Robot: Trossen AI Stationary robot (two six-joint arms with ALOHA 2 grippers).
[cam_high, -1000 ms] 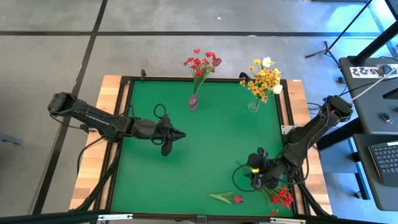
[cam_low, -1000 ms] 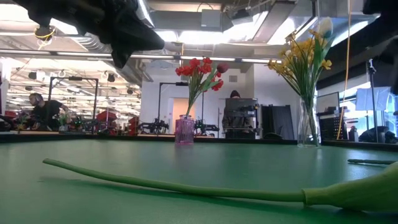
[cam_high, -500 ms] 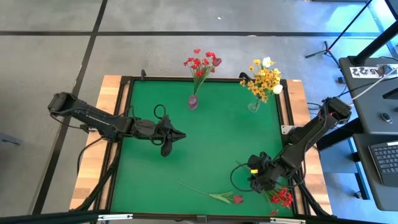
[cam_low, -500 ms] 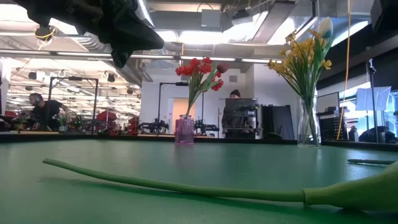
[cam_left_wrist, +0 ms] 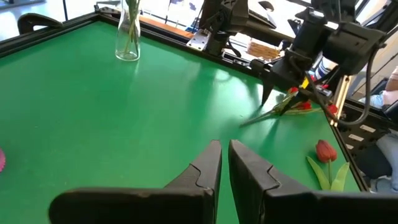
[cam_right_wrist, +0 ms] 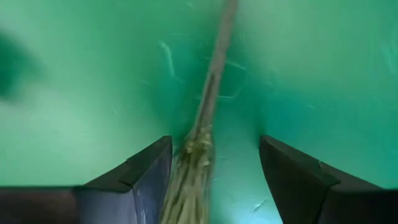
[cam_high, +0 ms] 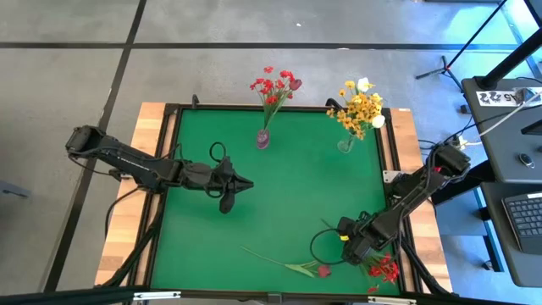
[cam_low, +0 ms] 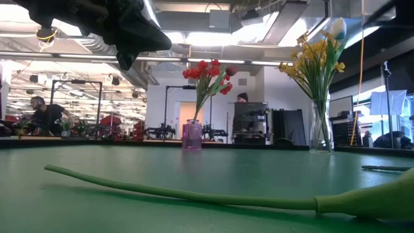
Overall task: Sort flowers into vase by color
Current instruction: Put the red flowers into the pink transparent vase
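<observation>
Brownish stem (cam_right_wrist: 208, 99) between right fingers (cam_right_wrist: 144, 174)

The middle of the green bench (cam_high: 288, 195) is lying open between the arms. The pink vase (cam_high: 263, 139) and the clear vase (cam_high: 345, 145) are standing at the far edge. The red tulip (cam_high: 323, 271) is lying near the front edge, and the right pincer (cam_high: 349, 252) is crowding the front right corner beside it.

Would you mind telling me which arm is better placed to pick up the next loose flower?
The right. Its open hand is low over the green mat, fingers straddling the thin brownish stem of the red blossom cluster. The left hand, nearly shut, hovers mid-table, far from any loose flower.
</observation>
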